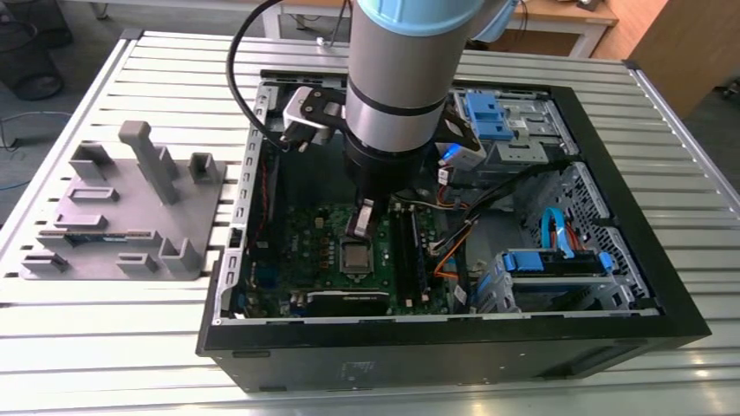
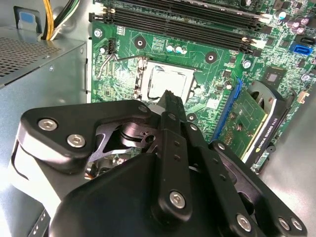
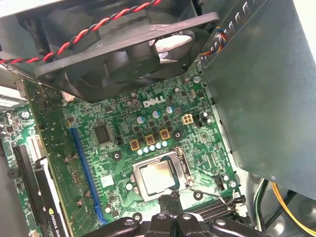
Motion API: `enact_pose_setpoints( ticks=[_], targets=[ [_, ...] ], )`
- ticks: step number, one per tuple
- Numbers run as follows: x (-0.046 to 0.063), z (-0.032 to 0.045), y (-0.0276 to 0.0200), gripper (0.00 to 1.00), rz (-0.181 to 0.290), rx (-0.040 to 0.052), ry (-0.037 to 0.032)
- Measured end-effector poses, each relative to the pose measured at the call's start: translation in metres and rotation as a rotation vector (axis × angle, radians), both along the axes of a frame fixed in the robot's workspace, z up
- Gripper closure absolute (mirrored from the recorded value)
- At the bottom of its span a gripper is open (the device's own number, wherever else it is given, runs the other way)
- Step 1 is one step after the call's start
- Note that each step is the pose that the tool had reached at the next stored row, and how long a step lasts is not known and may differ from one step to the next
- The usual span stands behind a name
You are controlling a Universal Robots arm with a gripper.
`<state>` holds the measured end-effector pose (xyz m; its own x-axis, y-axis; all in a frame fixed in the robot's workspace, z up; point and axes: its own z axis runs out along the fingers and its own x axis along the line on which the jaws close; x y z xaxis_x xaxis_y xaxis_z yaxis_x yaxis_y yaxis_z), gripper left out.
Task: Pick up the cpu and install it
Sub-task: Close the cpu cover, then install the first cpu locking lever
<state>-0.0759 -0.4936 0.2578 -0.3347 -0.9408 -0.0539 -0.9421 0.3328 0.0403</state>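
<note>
Silver and flat, the cpu (image 3: 159, 177) lies in its socket (image 3: 183, 163) just beyond my claw (image 2: 169, 94), whose fingers are pinched narrow and empty, so I judge the seating done.

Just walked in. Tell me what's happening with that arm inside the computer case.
The robot arm reaches down into the open computer case, which lies on its side on a slatted table. Its gripper is closed and empty, fingertips hanging over the edge of the processor socket on the green motherboard. The cpu already lies in that socket, silver top showing in both wrist views. A grey parts holder sits beside the case, on the exterior view's left.
</note>
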Motion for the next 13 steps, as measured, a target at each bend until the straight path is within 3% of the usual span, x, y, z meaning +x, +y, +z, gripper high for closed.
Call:
enact_pose_setpoints(
  ticks=[5, 6, 8, 10, 13],
  targets=[
    [0.0000, 0.0000, 0.0000, 0.89, 0.000, 0.0011, 0.0000],
    [0.0000, 0.0000, 0.0000, 0.89, 0.000, 0.0092, 0.0000],
    [0.0000, 0.0000, 0.0000, 0.89, 0.000, 0.0125, 0.0000],
    [0.0000, 0.0000, 0.0000, 0.89, 0.000, 0.0290, 0.0000],
    [0.0000, 0.0000, 0.0000, 0.89, 0.000, 0.0297, 0.0000]
  ],
)
